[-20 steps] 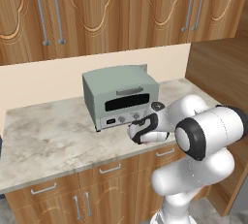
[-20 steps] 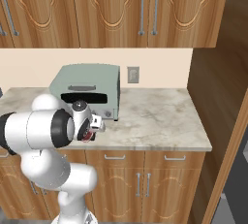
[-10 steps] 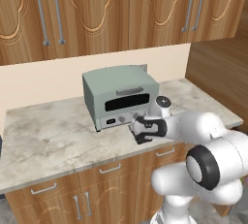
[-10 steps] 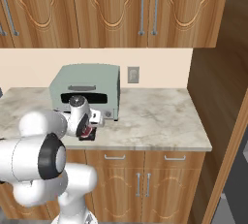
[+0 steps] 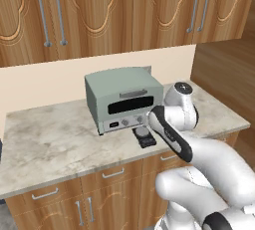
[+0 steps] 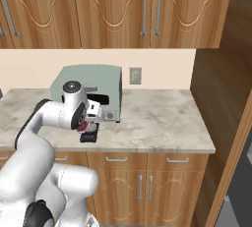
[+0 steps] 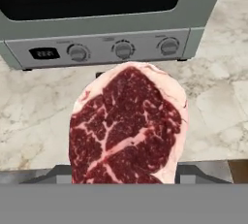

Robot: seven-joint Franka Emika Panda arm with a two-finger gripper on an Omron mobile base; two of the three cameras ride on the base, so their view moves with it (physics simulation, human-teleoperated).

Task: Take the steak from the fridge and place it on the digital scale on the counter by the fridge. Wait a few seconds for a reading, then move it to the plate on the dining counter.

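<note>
The steak [image 7: 128, 126], a red marbled slab with a pale fat rim, sits close before the hand camera and hides the fingertips. From the right base view, a sliver of the steak [image 6: 84, 126] shows under my gripper [image 6: 89, 123], just above the black digital scale [image 6: 90, 135]. My gripper is shut on the steak. The scale [image 5: 144, 136] with its grey disc lies on the counter [image 5: 50, 144] in front of the toaster oven, partly behind my forearm. Whether the steak touches the disc is hidden.
A pale green toaster oven [image 5: 124, 98] stands right behind the scale, its knobs [image 7: 123, 50] close to the steak. Wooden wall cabinets [image 6: 118, 10] hang overhead. A tall wooden panel [image 6: 221, 93] bounds the counter's right end. A wall outlet [image 6: 135, 75] sits beside the oven.
My arm's elbow has swung down and towards the cameras. The hand with the steak has lifted and moved off to the side of the scale.
</note>
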